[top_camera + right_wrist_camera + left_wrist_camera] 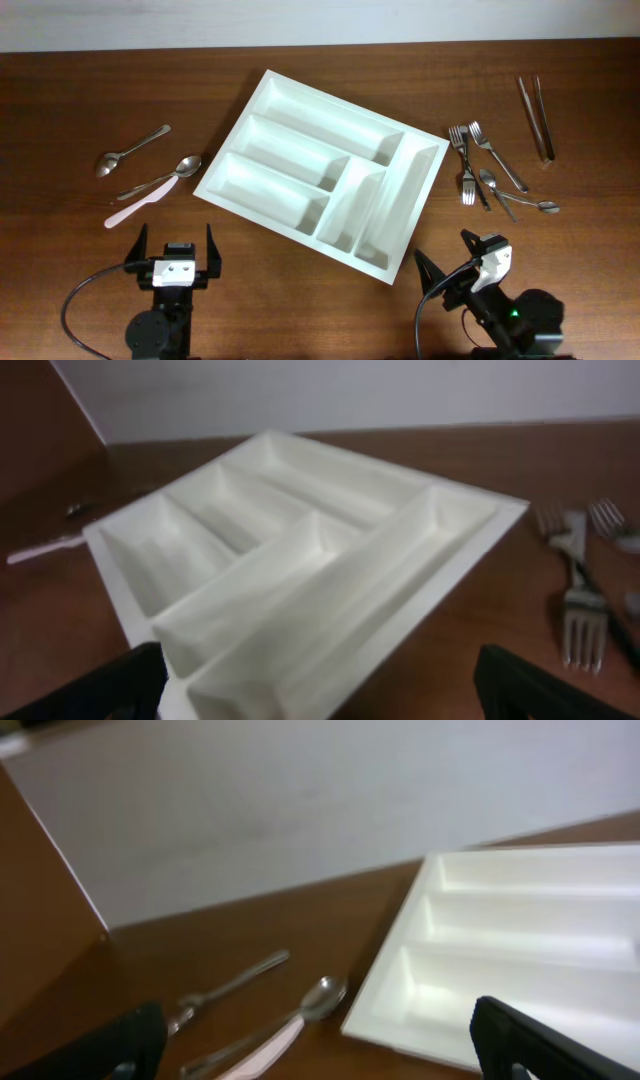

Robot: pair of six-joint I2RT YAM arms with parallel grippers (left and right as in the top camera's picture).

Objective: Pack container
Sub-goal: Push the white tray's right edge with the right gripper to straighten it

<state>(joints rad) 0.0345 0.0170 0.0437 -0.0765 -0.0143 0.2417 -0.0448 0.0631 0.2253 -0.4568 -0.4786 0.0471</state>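
The container [300, 150] is a large white tray with five empty compartments, lying at an angle in the middle of the table. It also shows in the left wrist view [520, 935] and the right wrist view [300, 560]. My left gripper [174, 250] is open and empty, near the front edge, in front of the tray's left corner [320, 1055]. My right gripper [443, 252] is open and empty by the tray's front right corner [320, 690]. All the cutlery lies on the table outside the tray.
Left of the tray lie two spoons [130, 150] [160, 177] and a pink-handled knife [140, 203]. Right of it lie three forks [468, 160], two spoons [515, 200] and metal tongs [535, 118]. A white wall runs along the table's far edge.
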